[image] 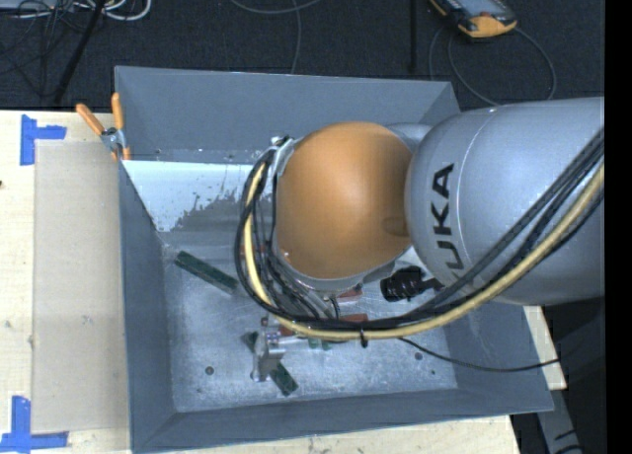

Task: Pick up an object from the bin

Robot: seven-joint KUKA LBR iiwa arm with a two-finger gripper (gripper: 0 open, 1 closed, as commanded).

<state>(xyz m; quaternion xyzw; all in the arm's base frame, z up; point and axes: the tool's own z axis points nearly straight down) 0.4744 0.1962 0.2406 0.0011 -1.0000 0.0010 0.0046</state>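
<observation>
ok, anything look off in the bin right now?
Nothing spilled or broken. A dark green strip lies flat at an angle on the bin floor, left of the arm; a second green strip lies under the gripper. The back slope carries dark scuff marks, apparently just wear.

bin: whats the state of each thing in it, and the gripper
gripper, low in the bin, near its front wall
dark green strip, lying flat, left of the gripper, apart from it
second green strip, lying on the floor under the gripper's tip; contact unclear
</observation>
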